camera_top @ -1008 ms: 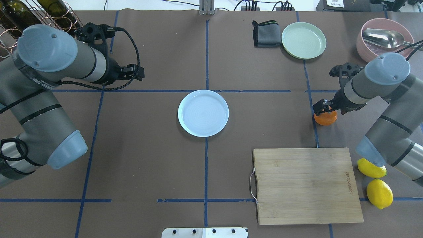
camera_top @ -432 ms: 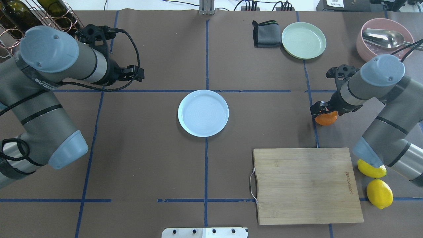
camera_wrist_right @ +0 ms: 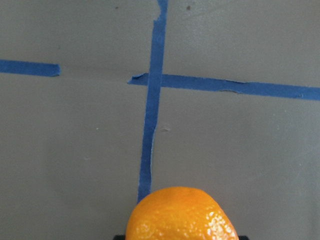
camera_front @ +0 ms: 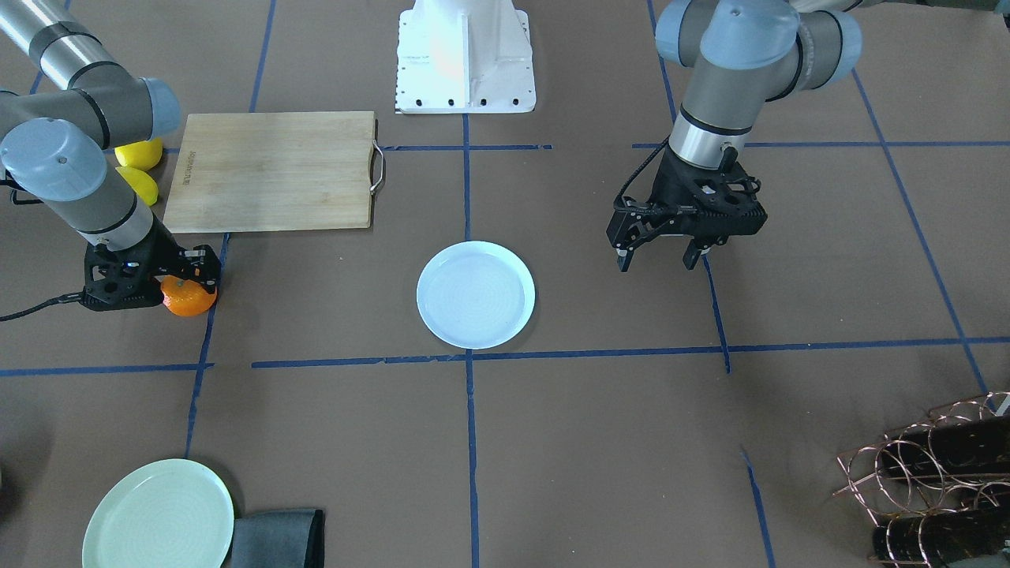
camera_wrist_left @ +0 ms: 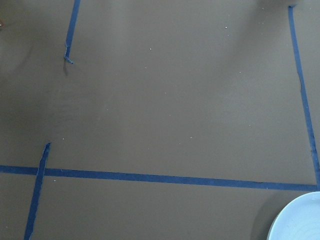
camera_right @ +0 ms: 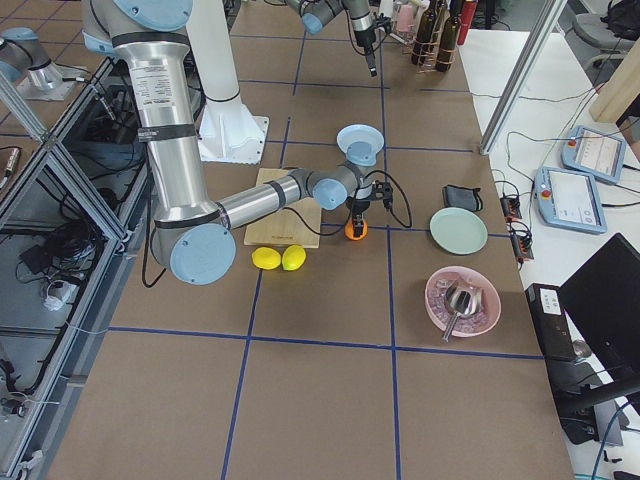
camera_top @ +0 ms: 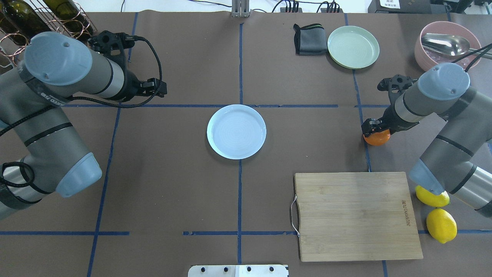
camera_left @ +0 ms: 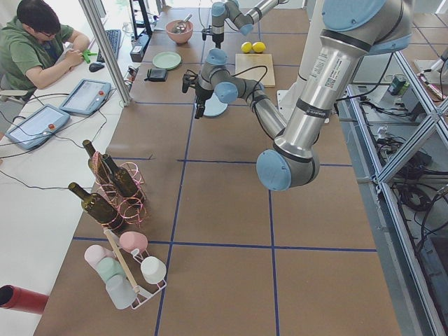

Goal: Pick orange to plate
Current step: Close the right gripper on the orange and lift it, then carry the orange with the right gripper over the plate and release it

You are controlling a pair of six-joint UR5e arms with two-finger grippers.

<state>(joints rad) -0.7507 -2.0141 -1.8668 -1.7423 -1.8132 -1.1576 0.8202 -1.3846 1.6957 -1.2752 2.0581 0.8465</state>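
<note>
The table (camera_front: 600,442) in front of you is covered in brown paper, with blue tape lines (camera_front: 631,353) crossing it. Closest to you lie a pale green plate (camera_front: 158,517) and a grey cloth (camera_front: 276,538). The bottom of the front picture cuts both of them off. A wire rack (camera_front: 931,473) with dark bottles sits at the other near corner.

A bit further in, the plate (camera_front: 476,295) lies flat in the middle of the table. It is round and pale blue-white.

The orange (camera_front: 189,300) is well apart from the plate, out on the robot's right side, just beside a blue line. It is round, so you cannot pick out a long side. You cannot see which way its stem end faces. The right gripper (camera_front: 185,276) sits over it from above and hides its top. Its fingers are pressed on the orange, one on each side. You cannot tell if the orange rests on the paper or is lifted off it. The right wrist camera shows only part of the orange (camera_wrist_right: 181,215), low in the middle, and the edge cuts off the rest.

The left gripper (camera_front: 659,259) hangs over the table on the other side of the plate. Its fingers are apart and hold nothing.

Farthest from you are a wooden board (camera_front: 272,170), the white base (camera_front: 465,55), and two lemons (camera_front: 140,183) partly hidden behind the right arm.
</note>
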